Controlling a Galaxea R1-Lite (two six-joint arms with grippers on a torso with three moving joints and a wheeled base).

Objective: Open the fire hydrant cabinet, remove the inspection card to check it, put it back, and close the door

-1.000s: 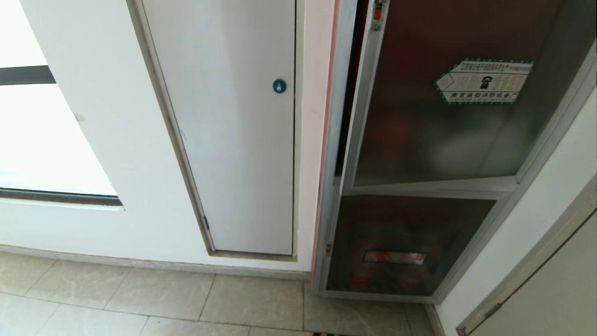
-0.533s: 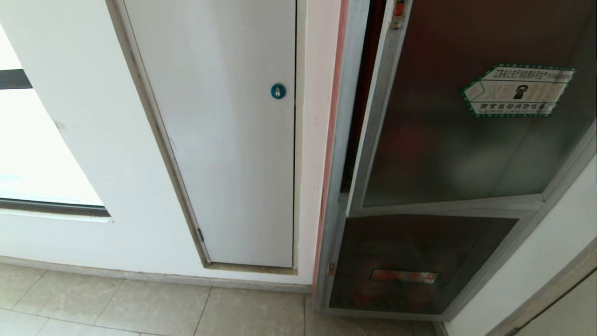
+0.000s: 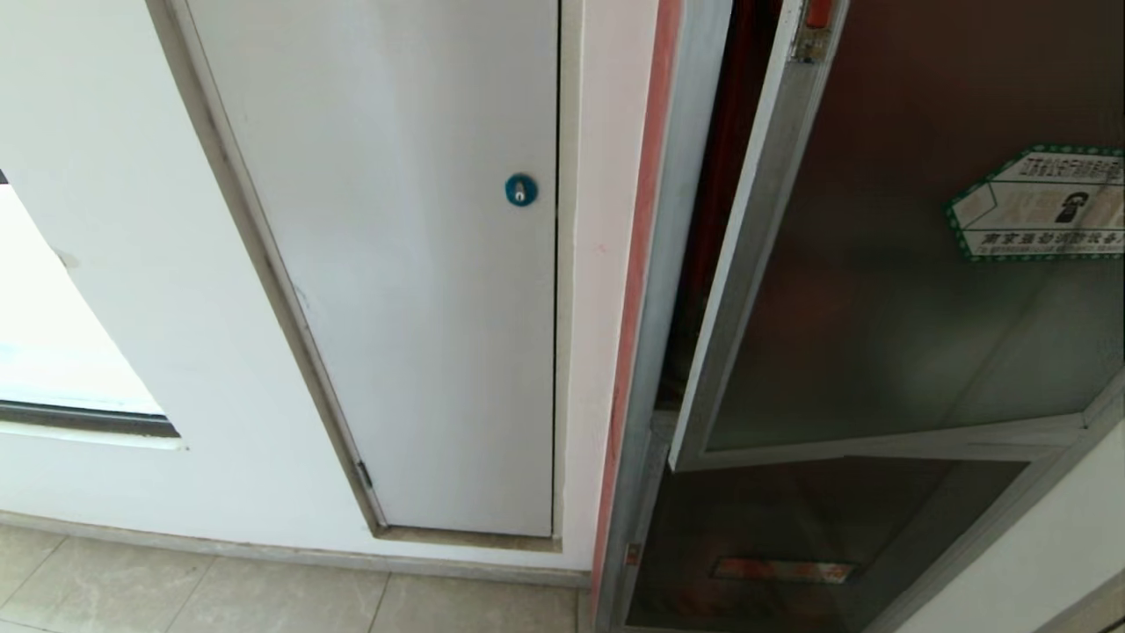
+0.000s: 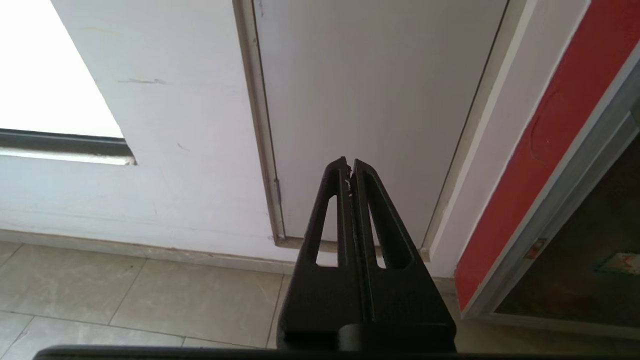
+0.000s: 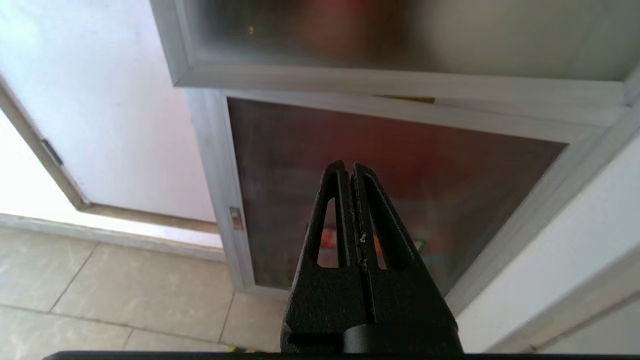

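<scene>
White wall, tiled floor. My view has closed in on the silver-framed hydrant cabinet [image 3: 655,264]; its tinted-glass door [image 3: 879,290] hangs ajar. Left claw [image 4: 349,167] and right claw [image 5: 348,170] pressed together, parked; card unseen.

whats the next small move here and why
Probably bring the right end effector up toward the free left edge of the door. The door already stands slightly ajar from the fire hydrant cabinet, with a red gap showing. Both end effectors are shut and empty, the left end effector facing the white panel.
</scene>
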